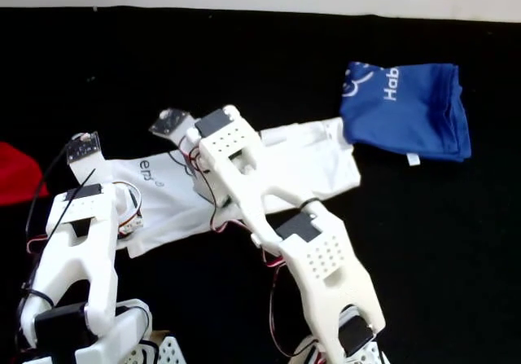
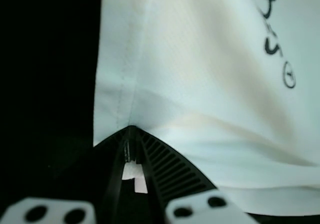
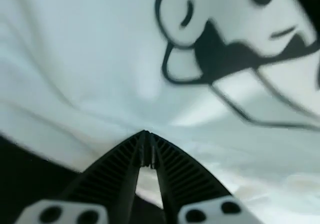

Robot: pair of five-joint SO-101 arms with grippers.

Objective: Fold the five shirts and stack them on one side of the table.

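Black desk, white shirt at middle, left gripper clenched on its hem, right gripper pinching its fabric, folded blue shirt near right edge

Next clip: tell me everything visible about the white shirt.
The white shirt is thin, smooth fabric with black print and a stitched hem, lying creased across the black table. The left gripper is shut on its hemmed edge, the right gripper on a fold near the graphic. One corner reaches the folded blue shirt.

High view overhead; both wrist views close on white shirt.
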